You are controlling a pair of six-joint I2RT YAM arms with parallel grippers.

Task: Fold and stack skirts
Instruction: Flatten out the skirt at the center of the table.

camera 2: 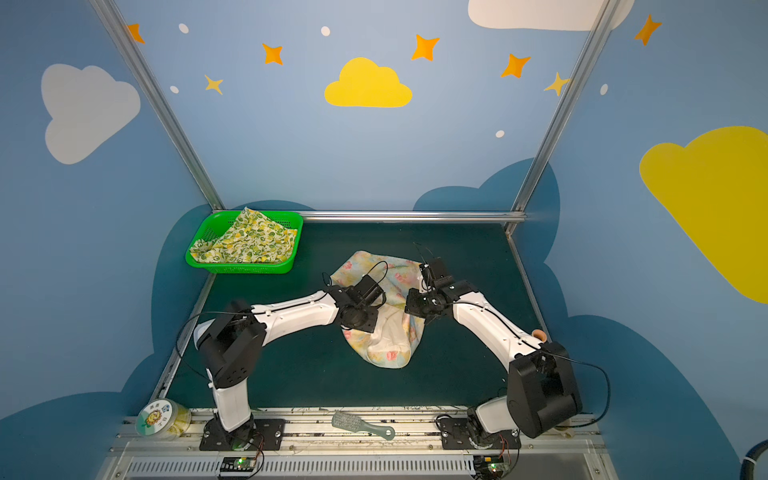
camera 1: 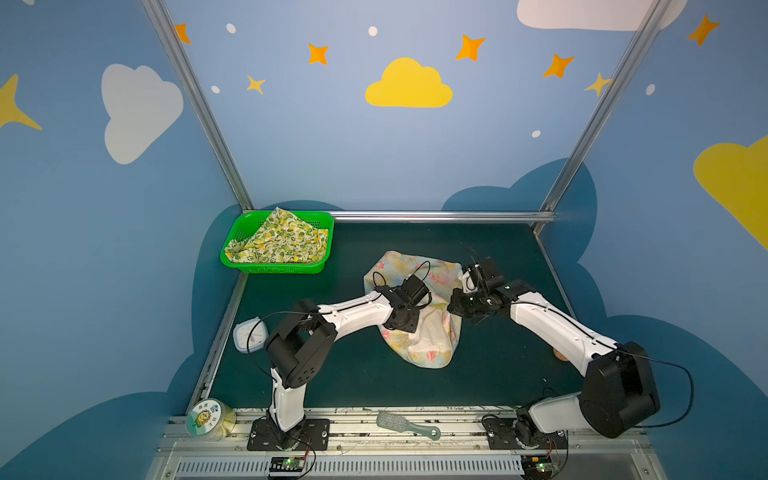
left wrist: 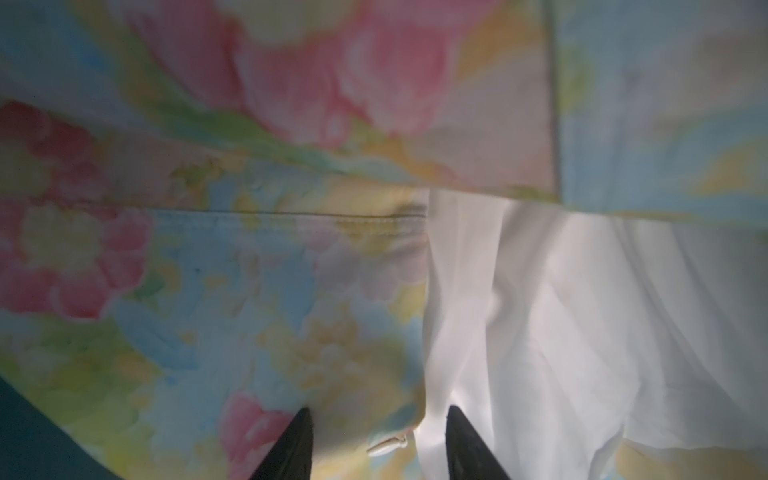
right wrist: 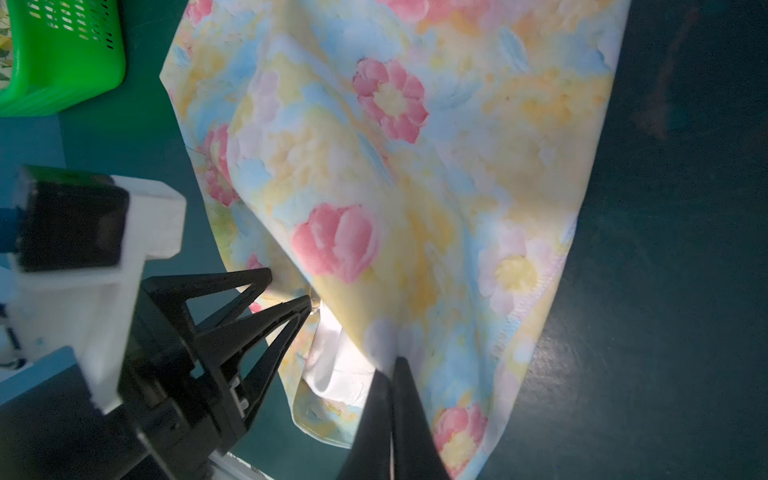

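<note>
Dark-green bench (camera 1: 498, 257) | floral skirt (camera 1: 419, 357) crumpled, white lining showing, unfolded | lemon skirt (camera 1: 278, 243) loose in basket (camera 1: 274, 270) | right gripper (right wrist: 395, 365) clamped on floral skirt | left gripper (left wrist: 379, 409) jaws apart, hold unclear | nothing stacked

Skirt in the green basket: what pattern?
Skirt: yellow lemons and green leaves on cream, best in a top view.

Green mesh basket (camera 1: 274, 269), white clock (camera 1: 249, 335), lidded jar (camera 1: 208, 419), brush (camera 1: 405, 424)

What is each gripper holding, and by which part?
The right gripper is shut on the floral skirt, pinching a printed fold beside the white lining. The left gripper is open, holding nothing.
</note>
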